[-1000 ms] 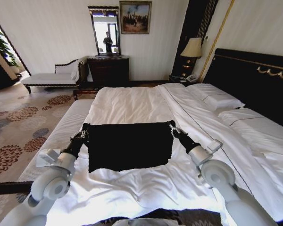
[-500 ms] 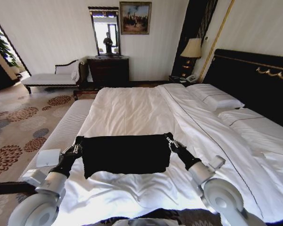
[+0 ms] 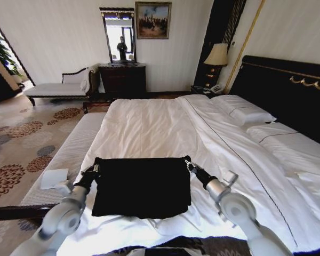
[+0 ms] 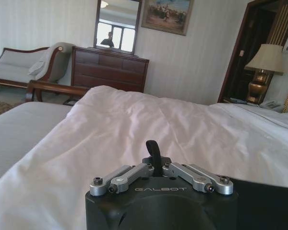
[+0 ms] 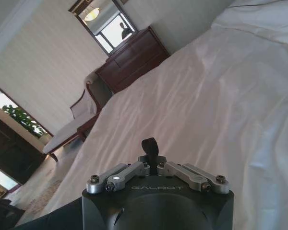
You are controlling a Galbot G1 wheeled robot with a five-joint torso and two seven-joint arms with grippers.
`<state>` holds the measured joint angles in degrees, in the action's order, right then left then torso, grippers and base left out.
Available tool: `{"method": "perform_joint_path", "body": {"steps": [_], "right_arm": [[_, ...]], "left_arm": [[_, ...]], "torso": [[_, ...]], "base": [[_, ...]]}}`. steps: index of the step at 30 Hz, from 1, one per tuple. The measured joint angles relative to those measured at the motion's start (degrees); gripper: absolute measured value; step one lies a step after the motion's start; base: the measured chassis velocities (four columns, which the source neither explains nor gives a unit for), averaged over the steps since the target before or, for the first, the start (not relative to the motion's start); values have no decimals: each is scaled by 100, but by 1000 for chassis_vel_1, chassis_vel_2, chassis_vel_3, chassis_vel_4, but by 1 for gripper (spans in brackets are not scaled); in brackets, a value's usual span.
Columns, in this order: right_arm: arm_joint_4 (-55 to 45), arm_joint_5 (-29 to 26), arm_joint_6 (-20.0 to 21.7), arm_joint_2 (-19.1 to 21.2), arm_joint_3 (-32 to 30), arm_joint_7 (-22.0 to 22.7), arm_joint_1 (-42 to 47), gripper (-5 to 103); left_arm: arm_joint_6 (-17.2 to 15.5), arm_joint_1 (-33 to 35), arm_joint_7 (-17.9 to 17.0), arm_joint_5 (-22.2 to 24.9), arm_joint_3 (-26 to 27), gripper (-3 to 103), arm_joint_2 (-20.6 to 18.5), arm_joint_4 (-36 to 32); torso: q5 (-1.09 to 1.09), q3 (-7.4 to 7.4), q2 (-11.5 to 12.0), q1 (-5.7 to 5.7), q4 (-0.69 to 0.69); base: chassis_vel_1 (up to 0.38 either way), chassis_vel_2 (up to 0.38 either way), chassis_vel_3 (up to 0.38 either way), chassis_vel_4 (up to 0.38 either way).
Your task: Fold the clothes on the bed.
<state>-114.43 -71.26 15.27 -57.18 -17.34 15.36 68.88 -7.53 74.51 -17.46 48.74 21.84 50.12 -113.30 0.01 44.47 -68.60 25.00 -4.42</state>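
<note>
Rumpled white bed (image 3: 149, 122); both hands (image 3: 94, 169) (image 3: 188, 163) pinching corners of soft black rectangular clothes (image 3: 142, 186).

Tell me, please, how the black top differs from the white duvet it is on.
The black top is dark and small; the white duvet is pale and covers most of the bed. The left gripper and right gripper hold the top's far corners; the duvet lies free. Both are soft fabric, slightly wrinkled.

Black soft fabric top (image 3: 142, 185): on large white-sheeted double bed (image 3: 149, 125), near foot; 2 pillows (image 3: 242, 110) far right, at headboard.
</note>
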Motion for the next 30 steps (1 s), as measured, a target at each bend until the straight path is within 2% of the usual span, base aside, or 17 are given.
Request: {"method": "perform_joint_path", "body": {"steps": [2, 4, 7, 9, 13, 19, 20, 24, 30], "right_arm": [[803, 127, -122, -184, 411, -125, -685, 1], [987, 168, -160, -226, 501, -171, -832, 1], [2154, 492, -449, -494, 918, -456, -1533, 1], [2306, 539, -490, -528, 952, -495, -1609, 1], [3278, 882, -769, -839, 1096, -666, -2067, 1], [3807, 1225, -1113, -1124, 1129, -857, -2392, 1], [3807, 1225, -1113, -1124, 1129, -857, -2392, 1], [4369, 1678, -1688, -1291, 1181, -1118, -2631, 1], [4792, 2072, -1974, -1441, 1215, -1252, -2732, 1]], "left_arm": [[36, -791, 5, 25, -572, 2, 124, 664], [58, -980, 35, 30, -718, 2, 173, 865], [197, -1749, 126, 43, -1250, 2, 516, 1941], [218, -1880, 142, 50, -1303, 2, 593, 2113], [336, -2573, 171, 48, -1488, 2, 985, 3037], [491, -3213, 354, 3, -1770, 2, 1266, 3830], [491, -3213, 354, 3, -1770, 2, 1266, 3830], [632, -3483, 445, 26, -1855, 2, 1448, 4307], [740, -3568, 581, -22, -1909, 2, 1554, 4595]], "torso": [[1, 0, 0, 1, 0], [0, 0, 0, 1, 1], [-2, 0, 0, 1, 2], [-1, 0, 1, 1, 2], [-1, -1, 0, 0, 1], [-1, -1, 0, 1, 1], [-1, -1, 0, 1, 1], [0, -2, -1, -2, 1], [0, -1, 0, 0, 2]], "base": [[0, 0, 0, 0], [0, 0, 0, 0], [0, 0, 0, 0], [0, 0, 0, 0], [0, 0, 0, 0], [0, 0, 0, 0], [0, 0, 0, 0], [0, 0, 0, 0], [0, 0, 0, 0]]}}
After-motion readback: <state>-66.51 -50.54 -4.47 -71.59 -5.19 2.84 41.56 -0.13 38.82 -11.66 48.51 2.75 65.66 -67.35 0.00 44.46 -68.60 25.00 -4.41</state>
